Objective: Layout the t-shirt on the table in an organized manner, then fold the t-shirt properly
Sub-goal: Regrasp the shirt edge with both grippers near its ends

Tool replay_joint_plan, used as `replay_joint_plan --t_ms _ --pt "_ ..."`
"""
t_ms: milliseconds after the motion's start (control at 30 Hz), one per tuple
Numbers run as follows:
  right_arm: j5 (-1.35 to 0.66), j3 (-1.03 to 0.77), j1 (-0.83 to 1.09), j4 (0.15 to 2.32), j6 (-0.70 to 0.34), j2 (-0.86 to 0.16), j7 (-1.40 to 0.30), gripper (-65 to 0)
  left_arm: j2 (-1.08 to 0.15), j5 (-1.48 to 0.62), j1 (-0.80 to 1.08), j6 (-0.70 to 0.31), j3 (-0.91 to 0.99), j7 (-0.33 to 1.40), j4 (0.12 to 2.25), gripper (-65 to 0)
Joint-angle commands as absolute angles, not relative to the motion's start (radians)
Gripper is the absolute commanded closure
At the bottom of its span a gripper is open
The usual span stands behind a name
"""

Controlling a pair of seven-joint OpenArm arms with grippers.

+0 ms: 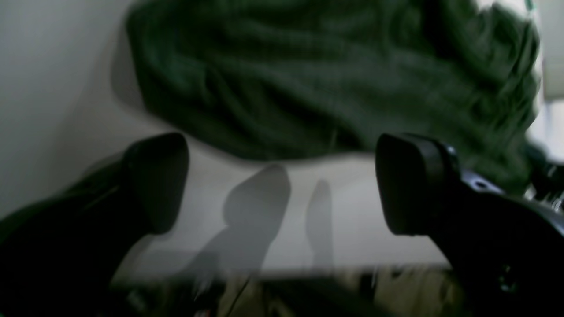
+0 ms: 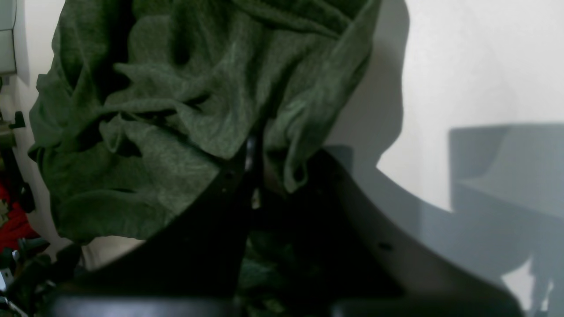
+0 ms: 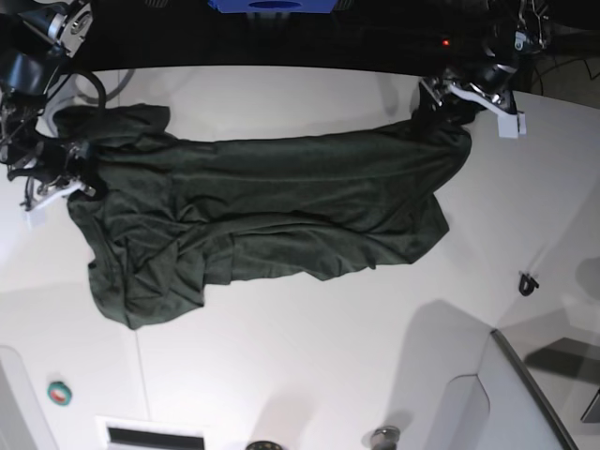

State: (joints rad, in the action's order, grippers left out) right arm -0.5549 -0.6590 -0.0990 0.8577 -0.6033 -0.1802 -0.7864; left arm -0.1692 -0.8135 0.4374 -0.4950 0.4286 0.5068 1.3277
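Dark green shirt (image 3: 272, 202) stretched across the far half of the white table (image 3: 309, 356), long axis running side to side, one end bunched under each arm. Deep wrinkles and overlapping folds along the body; a heavier crumpled lobe sagging toward the near edge at the base view's left, a neater rounded end at its right. Left gripper (image 1: 282, 182) spread wide, nothing between the two dark pads (image 1: 156, 180), only bare table and their shadows in the gap; shirt (image 1: 326, 75) lying just beyond the tips, blurred, not touching either pad. In the base view, left gripper (image 3: 448, 101) right at the far right end of the cloth, contact there too small to judge. Right gripper (image 2: 257, 176) pinched narrow, a fold of shirt (image 2: 176, 110) caught between the dark fingers (image 2: 211, 220) and draping down over them in thick creases. Same gripper (image 3: 73, 161) in the base view at the cloth's far left edge, fabric gathered up around it. Thin dark seam (image 3: 137, 361) crossing the near table; small teal round thing (image 3: 59, 393) near the front left corner, small dark clip-like thing (image 3: 528, 281) on the right, both well apart from the shirt
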Motion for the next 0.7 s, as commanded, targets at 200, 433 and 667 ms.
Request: replay_joint_plan --t_ms 200,433,667 --pt "-0.519 -0.661 -0.101 0.863 -0.587 -0.203 -0.811 -0.6 -0.171 -0.794 0.354 -0.476 0.423 0.533 1.231 -59.2" --pt "-0.519 -0.653 -0.102 0.868 -0.587 -0.217 -0.811 -0.5 -0.186 -0.791 0.285 -0.469 0.344 0.532 1.199 0.0" --pt "-0.519 -0.653 -0.090 0.986 -0.587 -0.243 -0.858 -0.5 -0.232 -0.556 0.266 -0.469 0.340 0.536 1.434 0.0"
